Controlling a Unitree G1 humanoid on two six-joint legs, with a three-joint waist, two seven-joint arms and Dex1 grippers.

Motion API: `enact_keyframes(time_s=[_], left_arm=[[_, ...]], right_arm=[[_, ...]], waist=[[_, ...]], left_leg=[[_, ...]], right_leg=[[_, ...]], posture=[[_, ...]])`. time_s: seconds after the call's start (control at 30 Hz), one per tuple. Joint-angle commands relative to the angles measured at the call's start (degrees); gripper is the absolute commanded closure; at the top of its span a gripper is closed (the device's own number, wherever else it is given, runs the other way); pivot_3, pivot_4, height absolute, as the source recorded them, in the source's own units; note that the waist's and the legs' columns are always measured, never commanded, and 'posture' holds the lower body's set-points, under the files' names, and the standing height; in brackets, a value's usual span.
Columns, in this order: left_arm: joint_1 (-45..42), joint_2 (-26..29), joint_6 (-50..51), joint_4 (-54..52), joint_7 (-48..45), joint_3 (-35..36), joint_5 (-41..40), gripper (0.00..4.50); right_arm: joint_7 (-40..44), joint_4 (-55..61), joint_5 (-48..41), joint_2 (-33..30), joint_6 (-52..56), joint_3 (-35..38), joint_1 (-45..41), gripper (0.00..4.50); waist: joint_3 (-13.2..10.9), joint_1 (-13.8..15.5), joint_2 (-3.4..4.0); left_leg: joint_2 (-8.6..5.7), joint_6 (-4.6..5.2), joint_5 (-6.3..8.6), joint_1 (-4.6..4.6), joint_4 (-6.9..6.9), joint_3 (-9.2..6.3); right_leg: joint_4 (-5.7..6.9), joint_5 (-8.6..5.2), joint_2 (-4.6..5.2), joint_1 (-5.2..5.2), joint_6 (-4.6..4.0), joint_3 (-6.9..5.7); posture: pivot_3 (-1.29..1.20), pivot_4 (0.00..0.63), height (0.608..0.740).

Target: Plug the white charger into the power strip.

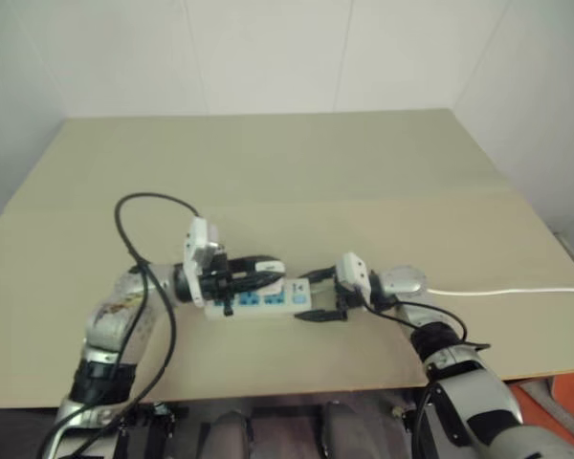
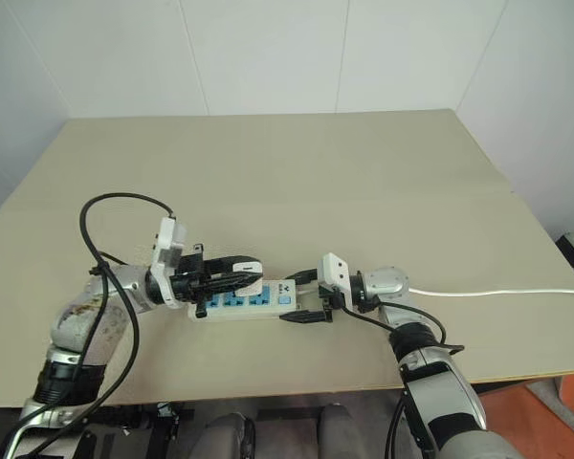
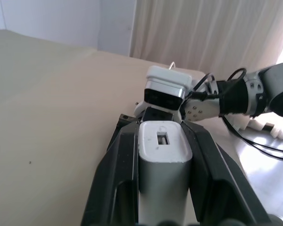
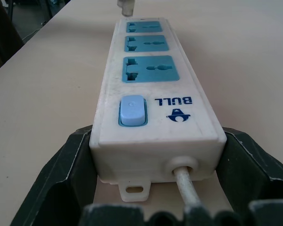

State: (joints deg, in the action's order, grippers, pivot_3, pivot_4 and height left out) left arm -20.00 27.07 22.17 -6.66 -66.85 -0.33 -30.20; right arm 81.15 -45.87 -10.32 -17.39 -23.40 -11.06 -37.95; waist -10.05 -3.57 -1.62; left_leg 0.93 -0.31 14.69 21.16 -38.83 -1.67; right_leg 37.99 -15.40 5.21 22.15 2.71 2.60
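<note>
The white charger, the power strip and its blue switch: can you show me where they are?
white charger [image 3: 163, 157]: left wrist view, on its end face below the small slot.
power strip [image 4: 153, 94]: right wrist view, on its white top.
blue switch [image 4: 132, 111]: right wrist view, middle of the button.

Both arms reach inward over the surface [image 1: 297, 163], forearms low and wrists bent so the tools face each other. The left tool [image 2: 231, 271] points level toward the right side, its black fingers [image 3: 115, 179] clamped on the white charger [image 3: 164, 165]. The right tool [image 2: 306, 298] points left — fingers [image 4: 61, 179] closed against the power strip [image 4: 153, 108] at its switch end.
</note>
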Motion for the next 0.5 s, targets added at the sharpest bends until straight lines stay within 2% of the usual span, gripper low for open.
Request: enact_keyframes(time_s=[0.03, 0.5], left_arm=[[-0.5, -1.3, -6.0, 2.3, -0.9, -0.1, 1.1, 3.48], [-0.4, -1.5, -11.5, 8.5, -4.7, -5.4, 4.9, 3.48]], right_arm=[[-0.7, -0.8, 0.9, -0.6, 0.5, 0.5, -0.1, 1.1], [-0.8, 2.0, 0.8, -2.1, 2.1, 0.8, 1.0, 1.1]], waist=[[0.0, 0.0, 0.0], [0.0, 0.8, 0.0]], left_leg=[[0.0, 0.0, 0.0, 0.0, 0.01, 0.0], [-0.01, 0.01, 0.0, 0.02, 0.04, 0.0]], right_leg=[[-0.01, 0.0, 0.0, 0.0, 0.0, 0.0], [-0.06, 0.0, 0.01, 0.01, 0.01, -0.01]], posture=[[0.0, 0.15, 0.74], [0.0, 0.15, 0.74]])
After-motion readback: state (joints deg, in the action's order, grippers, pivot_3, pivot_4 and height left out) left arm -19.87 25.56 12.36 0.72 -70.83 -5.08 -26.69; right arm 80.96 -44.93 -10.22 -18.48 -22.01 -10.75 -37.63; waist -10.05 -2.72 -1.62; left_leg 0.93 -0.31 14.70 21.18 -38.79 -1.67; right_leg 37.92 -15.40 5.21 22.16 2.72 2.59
